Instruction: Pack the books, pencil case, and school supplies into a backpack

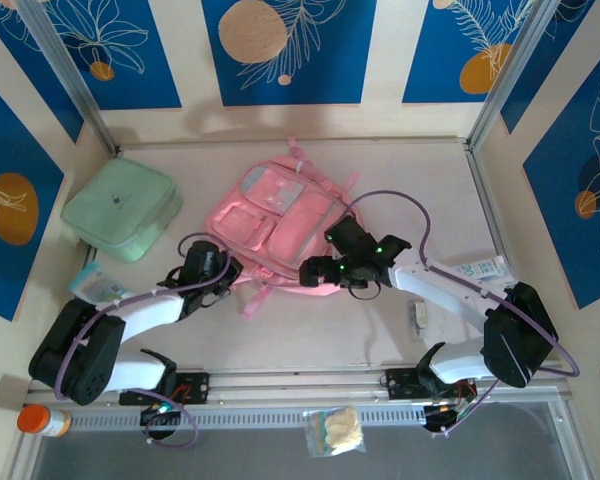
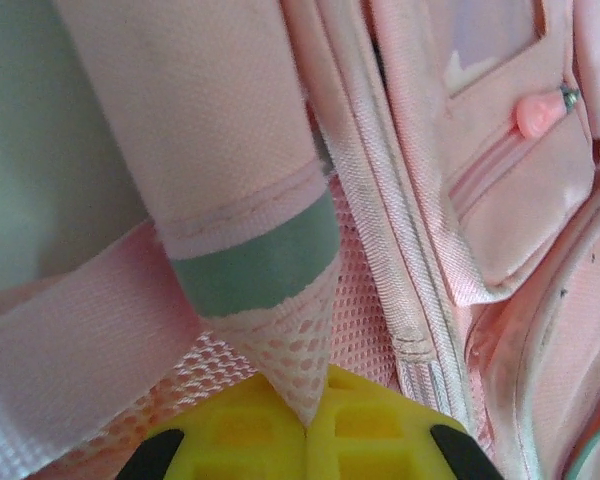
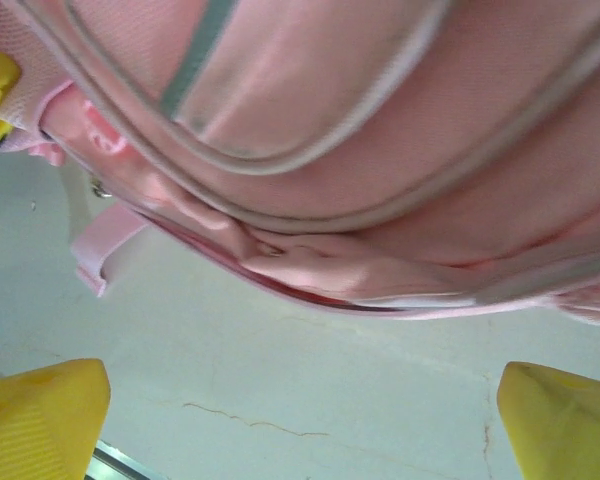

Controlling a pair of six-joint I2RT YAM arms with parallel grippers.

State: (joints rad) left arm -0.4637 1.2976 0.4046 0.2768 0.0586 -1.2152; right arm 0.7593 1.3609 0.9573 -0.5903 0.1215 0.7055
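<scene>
Backpack on pale table, blue-panelled walls.

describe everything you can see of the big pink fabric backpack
The pink fabric backpack lies flat on the pale table, front up. It looks like woven nylon, with zipped front pockets, pale translucent panels, grey piping, pink mesh and a mint green band. The left gripper is shut on a corner of its mesh. The open right gripper faces its near edge.
</scene>
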